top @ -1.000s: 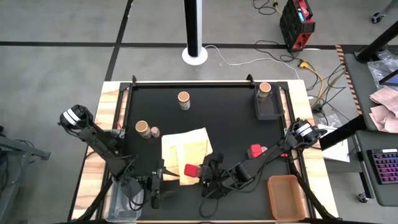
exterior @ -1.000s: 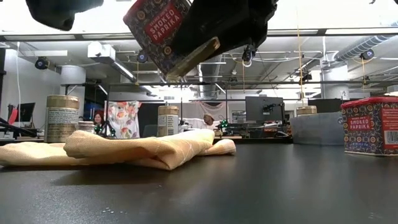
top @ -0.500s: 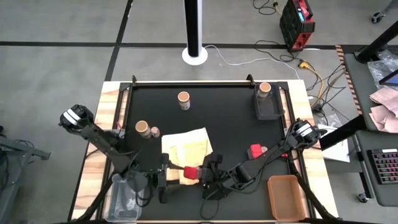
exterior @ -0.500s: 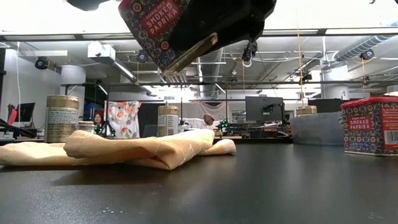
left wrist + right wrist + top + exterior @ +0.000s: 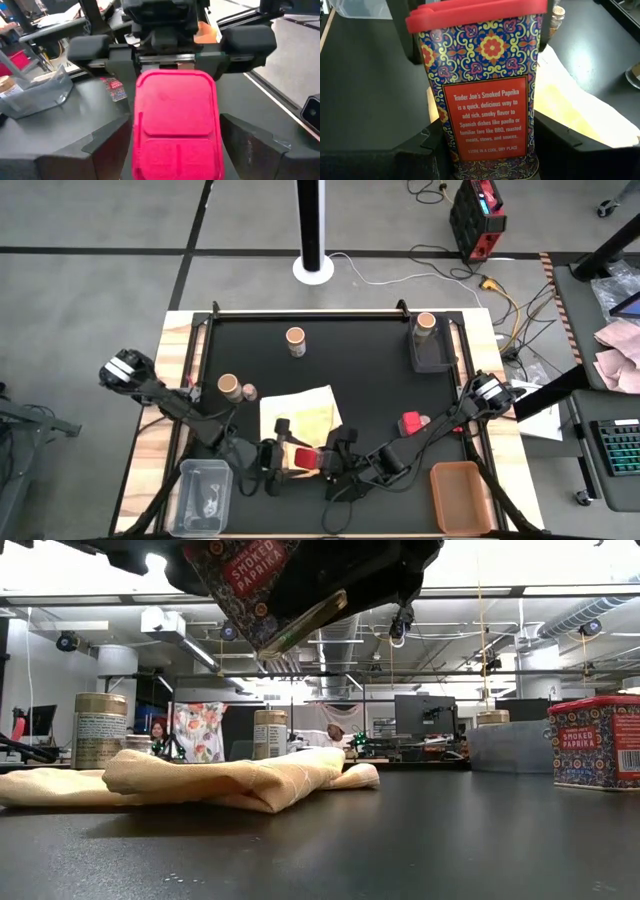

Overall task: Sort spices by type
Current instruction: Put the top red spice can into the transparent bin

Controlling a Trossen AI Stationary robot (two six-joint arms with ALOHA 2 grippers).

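Observation:
A red-lidded smoked paprika tin (image 5: 307,456) is lifted above the yellow cloth (image 5: 300,416) near the table's near edge, in my right gripper (image 5: 327,461). In the low view the tin (image 5: 250,585) hangs tilted. My left gripper (image 5: 281,450) is open, and its fingers stand on either side of the tin's red lid end (image 5: 175,100) with gaps showing. A second red tin (image 5: 411,423) stands on the table to the right, with a tiny pale jar (image 5: 426,420) beside it. Tan-topped jars (image 5: 295,338) (image 5: 228,387) stand farther back. My right gripper (image 5: 490,160) pinches the tin's bottom end (image 5: 490,150) between its two fingers (image 5: 427,150), coming roughly level from the table's right side. The tin is lifted clear of the cloth and tilted, its red lid (image 5: 470,12) pointing toward the left gripper.
A third tan-topped jar (image 5: 426,322) sits in a clear tray (image 5: 432,352) at the far right. A clear bin (image 5: 205,492) is at the near left corner and an orange bin (image 5: 460,495) at the near right. Another tiny pale jar (image 5: 249,392) stands by the left jar.
My left gripper has moved from beside the clear bin toward the table's right and far side, up to the held tin, and now brackets its lid end. The right gripper has held the tin almost still in the air, shifting it only slightly.

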